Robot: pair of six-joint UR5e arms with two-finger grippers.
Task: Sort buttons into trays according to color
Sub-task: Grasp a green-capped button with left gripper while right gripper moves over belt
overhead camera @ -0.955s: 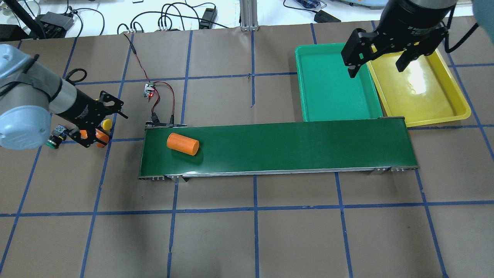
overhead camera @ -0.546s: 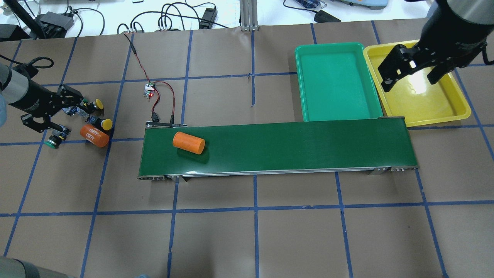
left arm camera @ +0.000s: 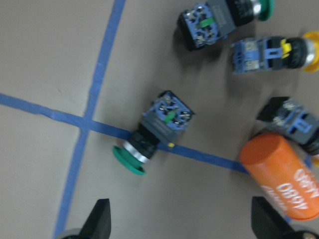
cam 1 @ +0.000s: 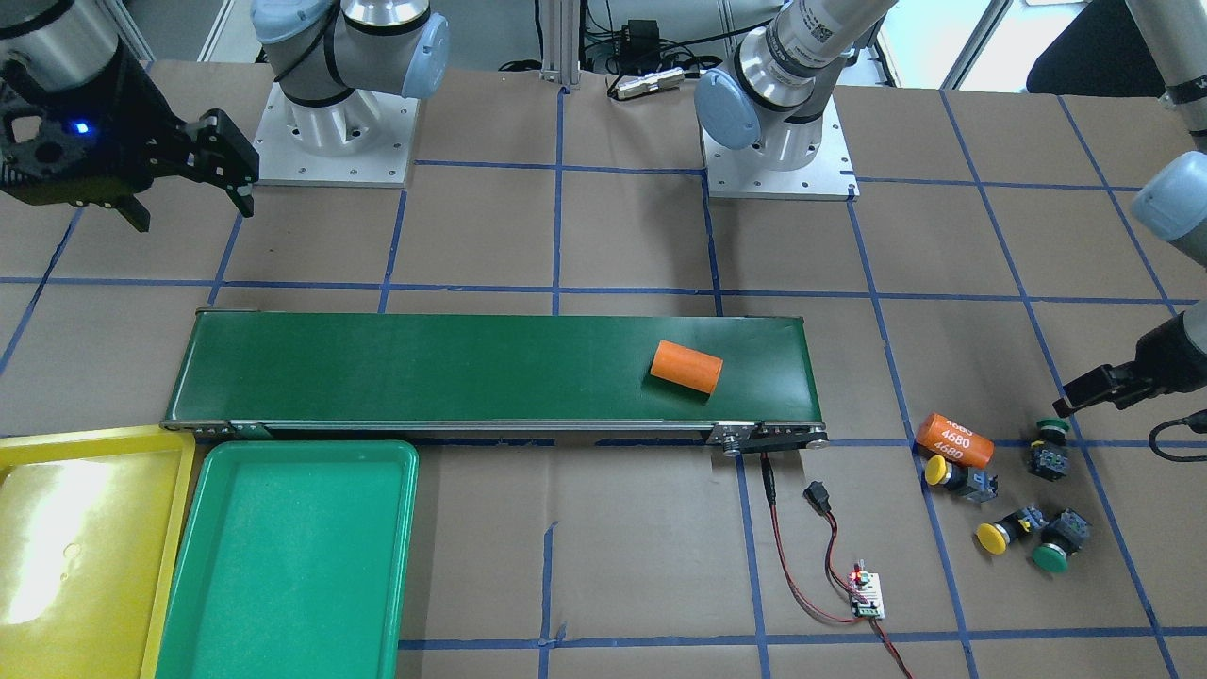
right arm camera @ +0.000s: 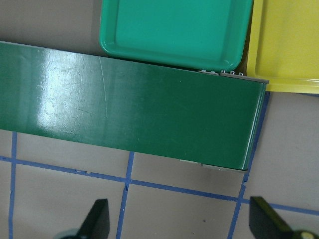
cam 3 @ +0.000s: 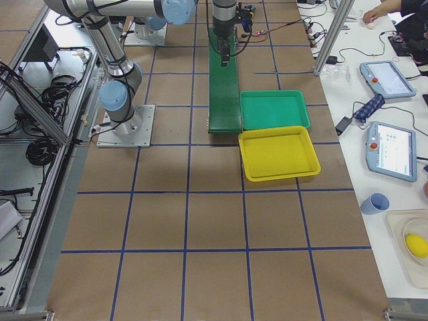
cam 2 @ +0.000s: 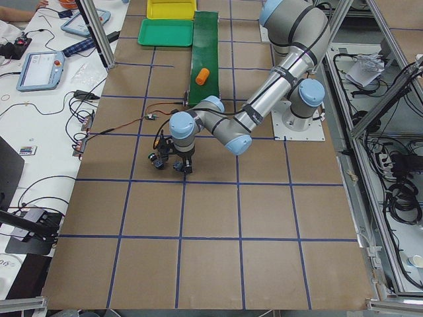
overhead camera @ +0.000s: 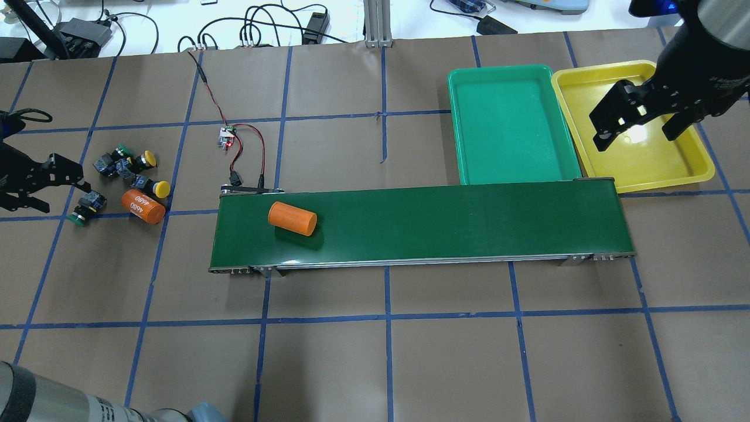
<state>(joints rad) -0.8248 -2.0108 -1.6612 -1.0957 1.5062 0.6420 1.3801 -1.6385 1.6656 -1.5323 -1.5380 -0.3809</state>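
1. The four buttons lie on their sides in a loose cluster on the brown table [overhead camera: 375, 363], at my left end and well apart from both trays.
2. The near green button [left arm camera: 154, 132] lies across a blue tape line [left arm camera: 45, 112], directly ahead of my left gripper [left arm camera: 182, 226]. Its cap points back toward me.
3. The far green button [overhead camera: 120, 151] lies just beside the first yellow button [overhead camera: 149, 157].
4. The second yellow button [overhead camera: 161, 187] lies just beside the marked cylinder [overhead camera: 142, 206]. This orange cylinder carries "4680" in white, and the front view shows the number repeated around it.
5. My left gripper is low over the table, short of the near green button. Its jaws are spread wide with nothing between them.
6. My right gripper [overhead camera: 641, 132] hangs above the belt's right end. Its jaws are spread and hold nothing.
7. The green tray [overhead camera: 510, 123] sits just beside the yellow tray. Both are against the far side of the belt [overhead camera: 439, 223], at its right end.
8. A plain cylinder [overhead camera: 292, 218], orange and unmarked, lies on the belt near its left end.
9. A small circuit board [overhead camera: 227, 136] with a red light is wired to the belt's left end.
10. The printed band [cam 1: 820, 28] on my left arm is too small to read.
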